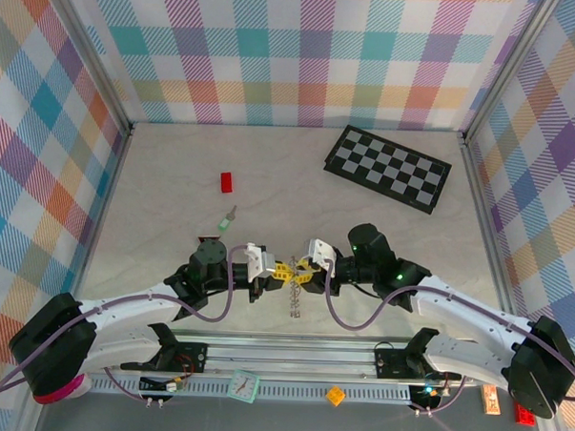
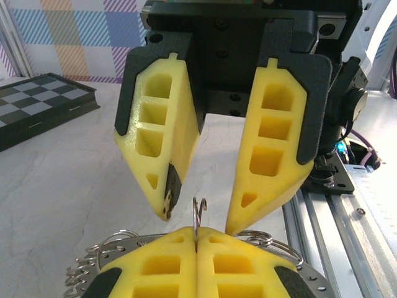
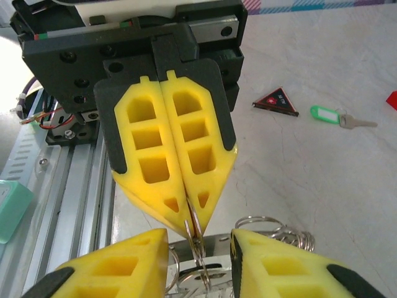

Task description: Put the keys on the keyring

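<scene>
Lying loose on the table (image 1: 298, 192), the light green key (image 1: 228, 220) sits well apart from both grippers, behind them and to the left. A small red brick (image 1: 227, 181) lies beyond it. A dark triangular tag (image 3: 276, 102) lies just beside the key, on the side nearer the left arm's wrist; whether that tag carries a key I cannot tell. A black-and-white chequered board (image 1: 389, 167) lies askew at the far right.

Between the grippers is the keyring (image 1: 296, 300), a bunch of silver wire rings and chain trailing from their tips toward the near rail.

The tabletop is pale and faintly marbled. Pastel plaid cloth walls (image 1: 295, 54) close three sides, and an aluminium rail (image 1: 290, 368) runs along the near edge with a few small coloured bits on it.

Both arms reach low from the near corners and bend inward, wrists facing each other, fingertips almost meeting at the near middle of the table. The left gripper (image 2: 197, 234) has its yellow fingers pressed together, pinching one upright wire loop of the keyring. The right gripper (image 3: 198, 242) has its fingers apart on either side of that loop, gripping nothing.
</scene>
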### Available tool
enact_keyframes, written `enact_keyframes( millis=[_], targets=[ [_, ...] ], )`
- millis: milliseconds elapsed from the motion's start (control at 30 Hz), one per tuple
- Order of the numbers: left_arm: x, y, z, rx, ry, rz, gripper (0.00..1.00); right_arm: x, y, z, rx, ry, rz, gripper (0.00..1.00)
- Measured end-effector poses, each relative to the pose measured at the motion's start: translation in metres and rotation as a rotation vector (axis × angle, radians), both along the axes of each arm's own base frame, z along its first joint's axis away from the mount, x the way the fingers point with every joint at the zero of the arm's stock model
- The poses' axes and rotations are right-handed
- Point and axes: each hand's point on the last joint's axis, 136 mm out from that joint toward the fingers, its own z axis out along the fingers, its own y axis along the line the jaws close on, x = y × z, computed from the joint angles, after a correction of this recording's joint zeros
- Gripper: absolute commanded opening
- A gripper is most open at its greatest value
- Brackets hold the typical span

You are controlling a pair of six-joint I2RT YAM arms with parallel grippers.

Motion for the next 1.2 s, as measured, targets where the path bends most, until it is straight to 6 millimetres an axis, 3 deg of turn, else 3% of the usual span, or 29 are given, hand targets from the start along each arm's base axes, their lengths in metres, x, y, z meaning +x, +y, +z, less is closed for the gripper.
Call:
enact_keyframes(
  millis=[167, 267, 333, 400, 467, 633, 800, 933, 1200],
  targets=[
    [-0.001, 0.000, 0.000, -0.006, -0.004, -0.007, 0.00, -0.002, 0.001, 0.001, 0.006, -0.001, 0.017, 0.15],
    [-0.002, 0.000, -0.002, -0.004, -0.001, -0.009, 0.00, -0.004, 0.001, 0.000, 0.002, -0.006, 0.028, 0.00],
    [-0.003, 0.000, -0.003, -0.002, 0.004, -0.011, 0.01, -0.004, 0.000, -0.002, -0.005, -0.010, 0.036, 0.00],
    [-0.002, 0.001, -0.004, 0.003, 0.009, -0.007, 0.14, -0.004, 0.000, -0.003, -0.016, -0.012, 0.041, 0.00],
    [-0.001, 0.001, -0.006, 0.008, 0.016, 0.003, 0.22, -0.004, 0.000, -0.003, -0.027, -0.010, 0.044, 0.00],
    [0.004, 0.002, -0.009, 0.064, 0.033, 0.027, 0.24, -0.004, -0.002, -0.005, -0.114, 0.007, 0.070, 0.00],
    [0.008, 0.001, -0.001, 0.106, 0.024, 0.033, 0.23, -0.002, -0.001, 0.004, -0.158, -0.017, 0.097, 0.00],
    [0.007, 0.002, -0.007, 0.138, 0.040, 0.028, 0.19, -0.003, 0.000, 0.002, -0.201, -0.020, 0.124, 0.00],
    [0.002, 0.002, -0.010, 0.160, 0.061, 0.003, 0.01, -0.004, 0.004, 0.000, -0.232, -0.021, 0.149, 0.00]
  ],
)
